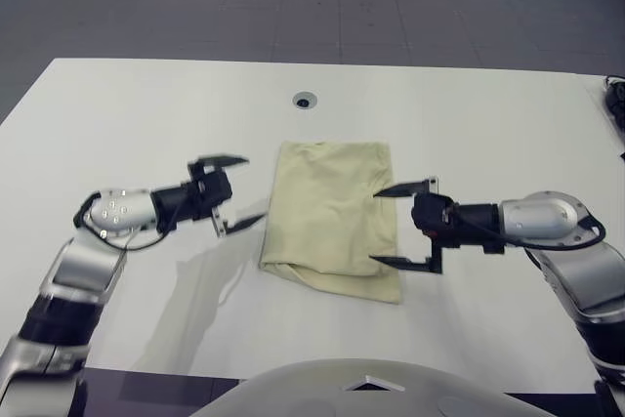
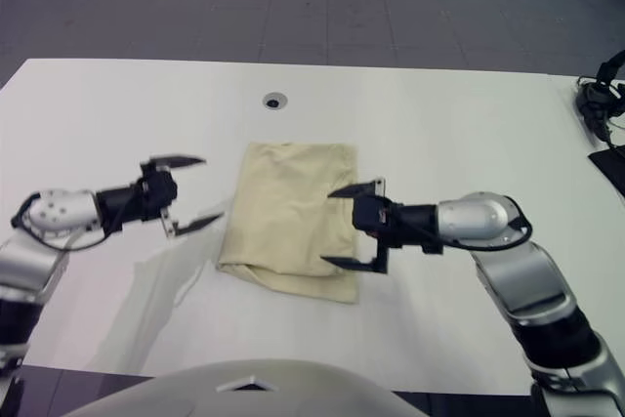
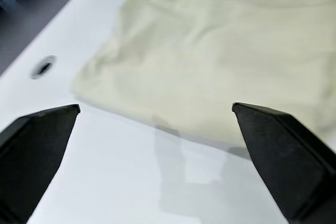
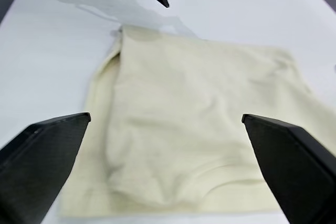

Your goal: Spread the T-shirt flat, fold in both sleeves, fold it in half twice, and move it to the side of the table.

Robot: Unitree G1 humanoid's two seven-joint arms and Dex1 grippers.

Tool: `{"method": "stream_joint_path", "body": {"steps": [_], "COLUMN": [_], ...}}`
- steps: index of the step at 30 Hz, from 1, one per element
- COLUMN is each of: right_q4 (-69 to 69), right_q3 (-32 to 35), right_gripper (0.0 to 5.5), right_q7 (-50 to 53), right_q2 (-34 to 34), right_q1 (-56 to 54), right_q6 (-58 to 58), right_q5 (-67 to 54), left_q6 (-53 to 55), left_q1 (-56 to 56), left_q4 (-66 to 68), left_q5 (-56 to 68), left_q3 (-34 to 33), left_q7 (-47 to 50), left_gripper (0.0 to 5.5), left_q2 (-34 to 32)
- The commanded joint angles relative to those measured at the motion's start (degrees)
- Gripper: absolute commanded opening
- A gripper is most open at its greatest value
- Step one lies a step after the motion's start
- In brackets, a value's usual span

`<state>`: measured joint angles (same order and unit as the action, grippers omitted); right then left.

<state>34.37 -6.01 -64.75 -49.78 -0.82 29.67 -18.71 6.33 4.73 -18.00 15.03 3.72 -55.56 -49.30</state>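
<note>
The folded T-shirt [image 1: 330, 217] is flanked on the table [image 1: 146, 114] by the left gripper [image 1: 255, 187] and right gripper [image 1: 374, 228], both spread wide, empty.

1 T-shirt [image 1: 327, 217], 2 grippers [image 1: 252, 188] [image 1: 374, 228]

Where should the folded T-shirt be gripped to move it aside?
Likely the T-shirt at its right edge, toward the near corner where the folded layers stack, coming in from the right: the right tool is open over that edge. The left tool, open, stands clear of the left edge.
</note>
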Motion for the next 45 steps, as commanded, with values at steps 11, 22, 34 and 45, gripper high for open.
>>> {"method": "stream_joint_path", "body": {"steps": [11,22,34,45], "right_q4": [15.30,10.17,5.71,-2.69], "right_q3": [0.38,-4.19,-8.23,-13.19], "right_gripper": [5.38,5.40,4.06,2.17], "right_q7": [1.82,6.23,9.51,11.80], "right_q2": [-11.36,-10.68,-8.39,-3.00], "right_q1": [14.52,17.29,16.87,10.48], "right_q6": [-8.61,-19.06,-26.44,-31.83], "right_q5": [10.55,20.95,29.17,36.27], "left_q6": [1.32,1.37,1.88,2.02], "left_q1": [17.58,8.84,8.49,7.29], "left_q4": [-25.56,-17.57,-16.73,-16.71], "left_q5": [-31.20,-39.90,-40.46,-39.19], "left_q3": [5.95,14.44,16.94,17.95], "left_q7": [4.98,6.28,5.16,3.44], "left_gripper": [5.40,4.29,2.07,0.10], "left_q2": [-8.98,-2.77,-1.18,-0.49]}}
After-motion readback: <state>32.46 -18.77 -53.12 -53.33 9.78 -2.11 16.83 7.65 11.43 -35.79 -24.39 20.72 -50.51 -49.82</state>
